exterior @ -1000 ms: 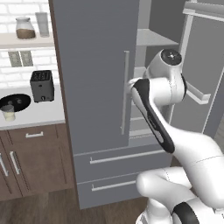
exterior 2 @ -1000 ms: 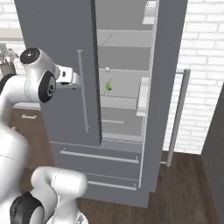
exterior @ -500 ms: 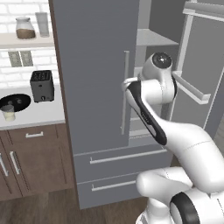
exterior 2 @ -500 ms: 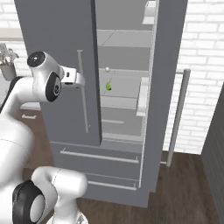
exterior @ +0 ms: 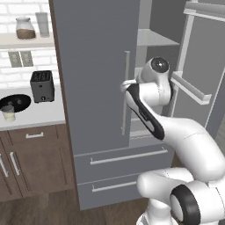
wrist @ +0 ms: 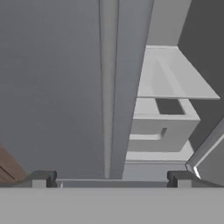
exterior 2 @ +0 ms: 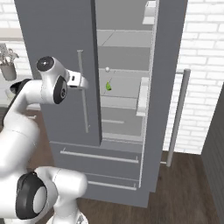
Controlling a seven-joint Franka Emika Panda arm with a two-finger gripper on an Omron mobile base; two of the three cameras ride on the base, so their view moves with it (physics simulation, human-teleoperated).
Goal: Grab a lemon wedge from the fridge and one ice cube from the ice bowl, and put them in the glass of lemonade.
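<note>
Pincer [wrist: 111, 179] spread wide, empty, facing fridge [exterior: 96, 88] door handle [wrist: 108, 87]; lemon wedge [exterior 2: 108, 86] on shelf inside.

A home kitchen: a tall matte grey double-door fridge [exterior: 96, 79] (one door open), brown wooden drawer cabinets [exterior: 30, 158], a black toaster [exterior: 42, 86] on a pale countertop [exterior: 39, 115], white brick-tile wall [exterior 2: 203, 52].

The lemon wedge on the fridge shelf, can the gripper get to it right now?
Probably yes. The right door stands open and the lemon wedge lies unblocked on its shelf; the open gripper faces the closed left door's edge, beside the gap.
</note>
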